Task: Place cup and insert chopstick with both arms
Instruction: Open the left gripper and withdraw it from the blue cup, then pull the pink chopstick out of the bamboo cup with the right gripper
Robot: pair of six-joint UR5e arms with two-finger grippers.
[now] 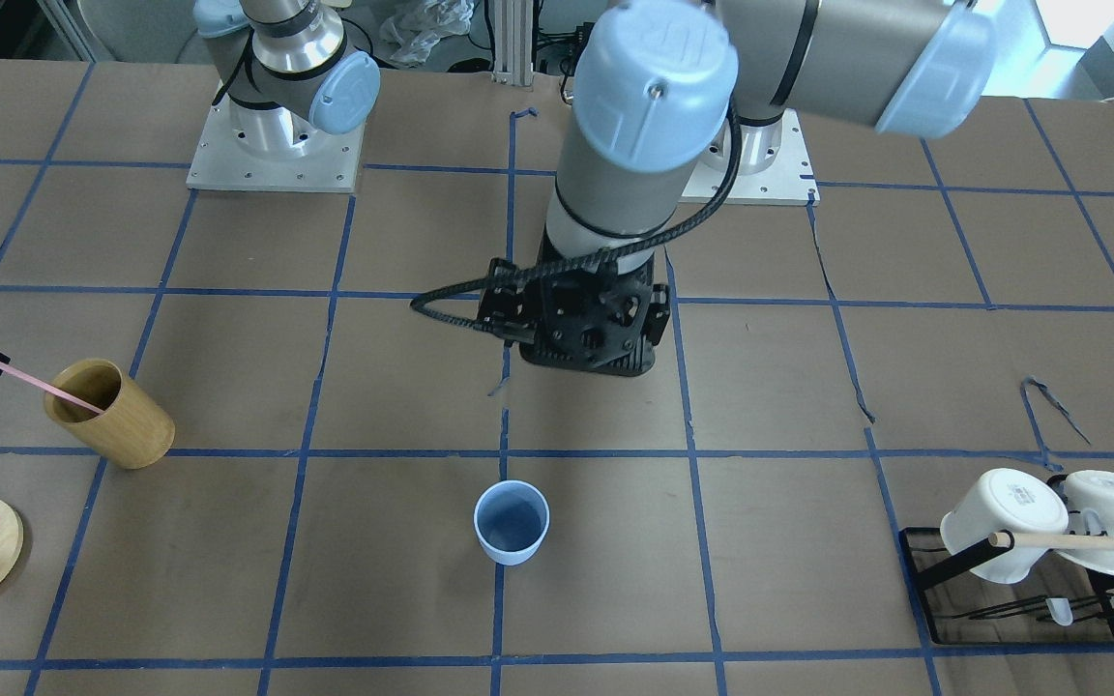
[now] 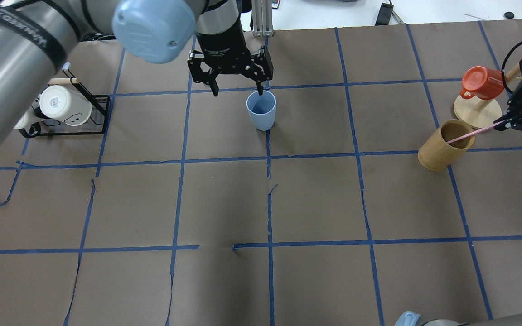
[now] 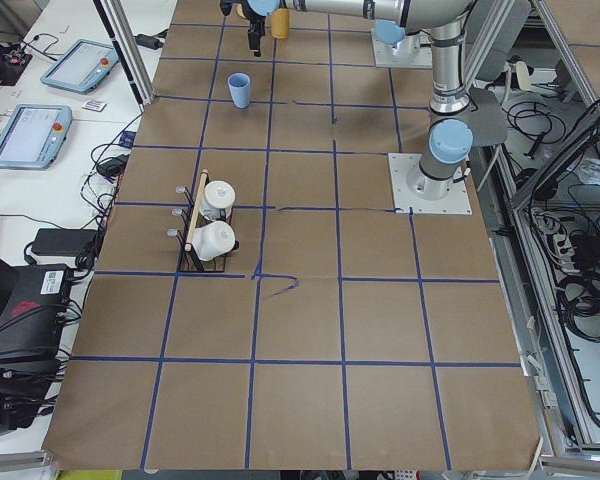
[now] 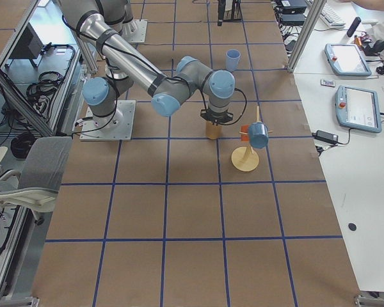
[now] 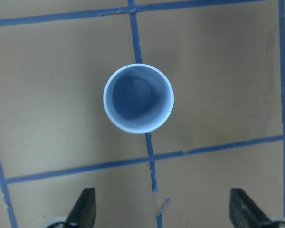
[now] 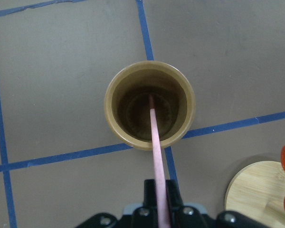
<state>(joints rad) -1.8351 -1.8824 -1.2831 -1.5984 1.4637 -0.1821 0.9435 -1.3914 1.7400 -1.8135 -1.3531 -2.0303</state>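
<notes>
Jaws of the right gripper (image 2: 502, 122) are clenched on the pink chopstick (image 2: 474, 133), angled toward 8 o'clock into the wooden holder (image 2: 442, 154); overhead, the blue cup (image 2: 261, 113) is seen at 12 o'clock, below the left gripper (image 2: 237, 92) and its released jaws.

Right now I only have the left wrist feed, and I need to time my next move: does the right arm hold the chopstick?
Observer: Yes, the right gripper is shut on the pink chopstick.
Operator: Where is its tip?
Observer: Inside the bamboo cup, which stands on the robot's right side of the table.
Operator: And how does my gripper sit?
Observer: The left gripper hangs above the table, on the robot's side of the blue cup, not touching it.
</notes>
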